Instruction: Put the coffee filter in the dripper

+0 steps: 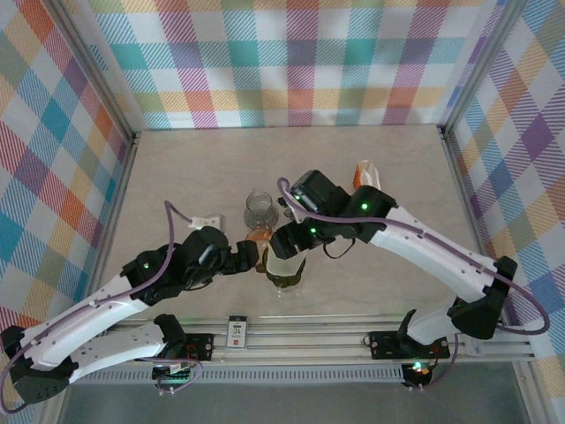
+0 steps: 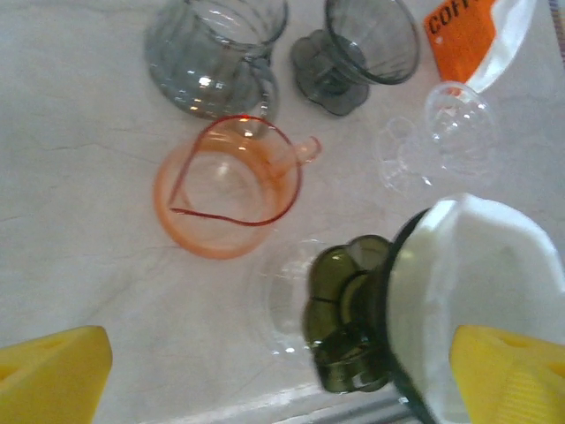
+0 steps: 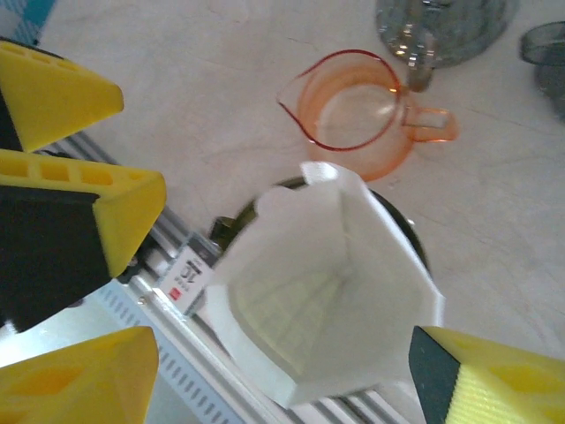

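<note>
**Filter in the dripper, both end effectors spread**

In the right wrist view I saw the white coffee filter (image 3: pixel 327 291) sitting open-mouthed inside the green dripper (image 2: pixel 344 327), filling the centre and lower middle of the frame. The right end effector (image 3: pixel 282 353) had its yellow fingers wide apart, one at the lower left and one at the lower right. The filter lay between them, and I could see no grip on it. The left end effector (image 2: pixel 281 344) was also spread wide and held nothing. Its fingertips sat in the two bottom corners of the left wrist view, and the right one overlapped the filter's edge. Above the dripper on the bench (image 2: pixel 71 177) stood an orange jug (image 2: pixel 229 190), with a glass carafe (image 2: pixel 212 53) at the upper left. A grey glass dripper (image 2: pixel 357 49) was at the top centre and an orange coffee bag (image 2: pixel 463 35) at the upper right
</note>
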